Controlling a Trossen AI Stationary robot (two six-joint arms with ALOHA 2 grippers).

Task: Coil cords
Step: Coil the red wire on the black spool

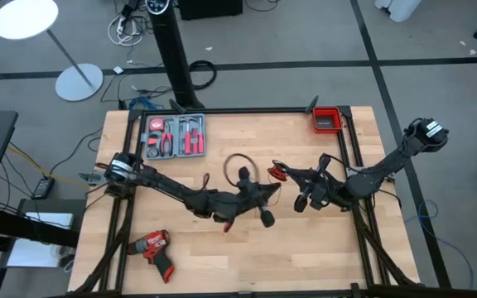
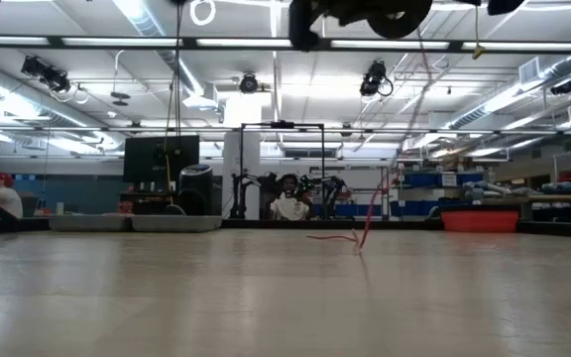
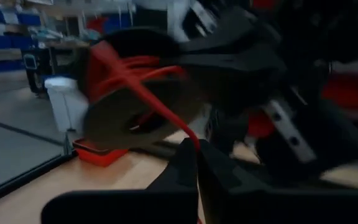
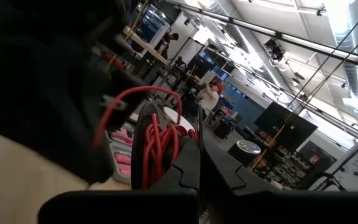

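Red wire [image 3: 143,93]: thin, light and limp, judging by the droop, yet springy enough to burst out of its loops once let go. Best pinched close to the bundle, with the free tail fed in short lengths. Bunched in the air just off table [image 1: 321,248] centre toward 2 o'clock, between the two arms. Black cable [image 1: 238,165]: thicker, likely stiffer and more inclined to hold a curve. Held up as one loose loop at the left arm's wrist toward 12 o'clock of centre, part of that arm. Left gripper [image 3: 196,149]: near table centre, jaws fully closed, one red strand nipped between the tips. Right gripper [image 4: 199,146]: at 3 o'clock of centre, jaws likewise closed tight, apparently on the red bundle sitting right at its tips. Only from the low view: a strand hanging from above down to the tabletop, the tail trailing flat there. Only from the wrist views: the pinch points themselves. Only from the high view: the black loop and its place on the left arm.
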